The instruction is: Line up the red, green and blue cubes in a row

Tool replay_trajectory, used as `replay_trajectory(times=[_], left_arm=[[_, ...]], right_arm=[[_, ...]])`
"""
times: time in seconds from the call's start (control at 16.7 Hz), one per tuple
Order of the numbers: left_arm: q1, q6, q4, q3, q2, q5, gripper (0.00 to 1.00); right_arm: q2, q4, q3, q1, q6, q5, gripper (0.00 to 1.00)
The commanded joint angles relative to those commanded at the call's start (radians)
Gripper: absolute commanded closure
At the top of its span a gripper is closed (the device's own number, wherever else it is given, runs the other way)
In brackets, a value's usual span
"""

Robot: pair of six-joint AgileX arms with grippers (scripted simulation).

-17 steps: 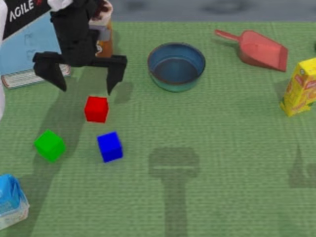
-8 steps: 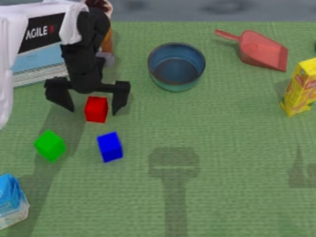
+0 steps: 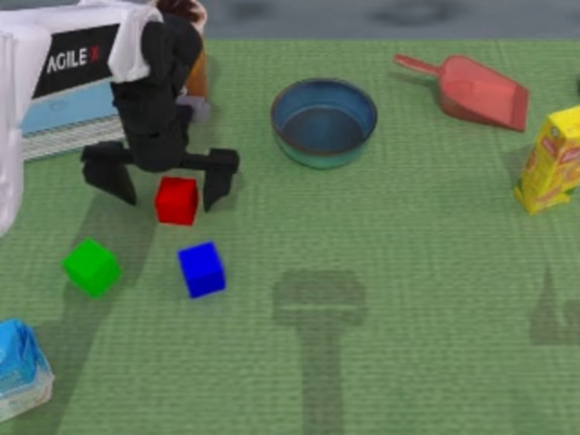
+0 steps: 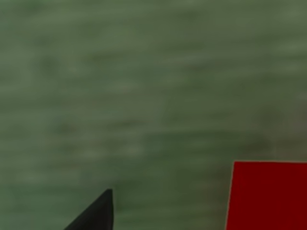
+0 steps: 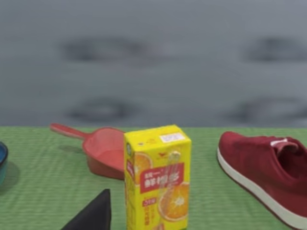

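On the green woven surface (image 3: 426, 272), toward its left side, the small bright green cube (image 3: 91, 266) and the deep blue cube (image 3: 201, 269) sit apart from each other. Just behind them the bright red cube (image 3: 176, 200) rests between the wide-apart jaws of the left gripper (image 3: 163, 186), neither black finger touching it. Farther back stand the round blue bowl (image 3: 323, 122) and the red plastic scoop (image 3: 467, 89); the right gripper (image 5: 96, 215) shows only one dark fingertip facing a yellow orange-juice carton (image 5: 158, 177), so I cannot tell how its jaws stand.
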Motion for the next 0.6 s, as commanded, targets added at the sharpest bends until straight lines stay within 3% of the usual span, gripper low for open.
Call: replay_trajectory(times=[0.54,0.6], left_arm=[[0.000,0.000,0.000,0.000,0.000,0.000,0.98],[0.000,0.000,0.000,0.000,0.000,0.000,1.00]], right_arm=[[0.000,0.000,0.000,0.000,0.000,0.000,0.00],[0.000,0.000,0.000,0.000,0.000,0.000,0.00]])
